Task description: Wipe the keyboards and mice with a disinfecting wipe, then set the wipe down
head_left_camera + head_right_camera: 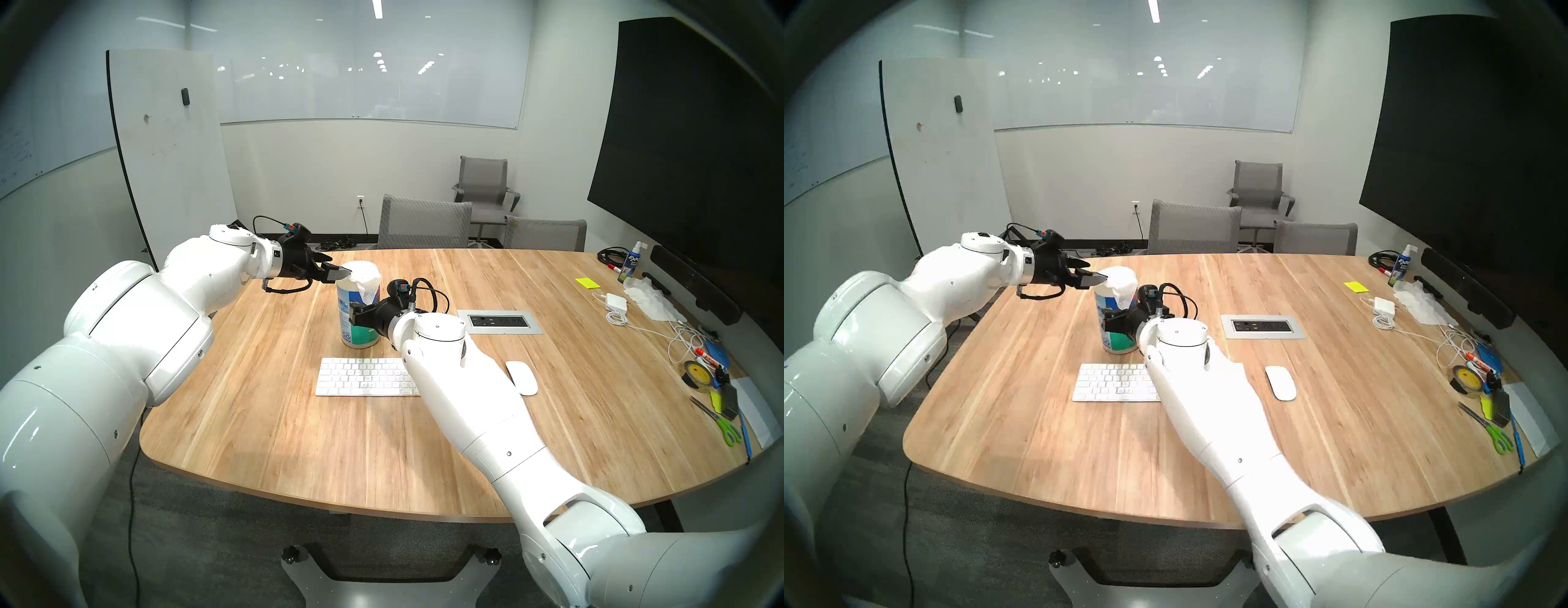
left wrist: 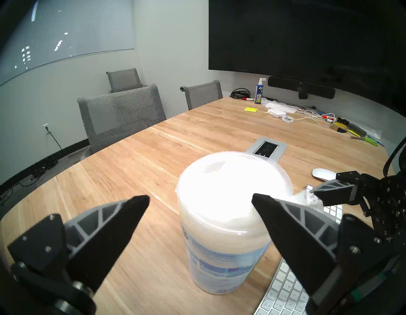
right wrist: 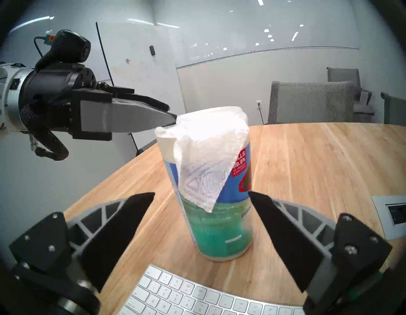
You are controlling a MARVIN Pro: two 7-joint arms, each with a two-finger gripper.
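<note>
Canister: the wipe canister (image 1: pixel 358 312) stands upright on the table just beyond the keyboard, so I work it from two sides.
Right gripper: my right gripper (image 3: pixel 201 203) is spread wide, one finger to each side of the wipe's hanging end, not touching it; I judge it is there to grip the wipe.
Left gripper: my left gripper (image 2: pixel 201 203) is spread too, level with the lid, one fingertip at the rim near the wipe.
Wipe: the wipe (image 3: pixel 206 158) lies over the lid and hangs down the label, held by neither gripper.
Keyboard: the keyboard (image 1: pixel 365 377) lies flat in front of the canister, partly under my right arm.
Mouse: the mouse (image 1: pixel 522 377) sits apart, to the keyboard's right.
Surface: a pale wood table (image 1: pixel 297 446) with an inset outlet panel (image 1: pixel 499 321).
Room: grey chairs beyond, whiteboards, a dark screen, clutter on the table's right edge.
</note>
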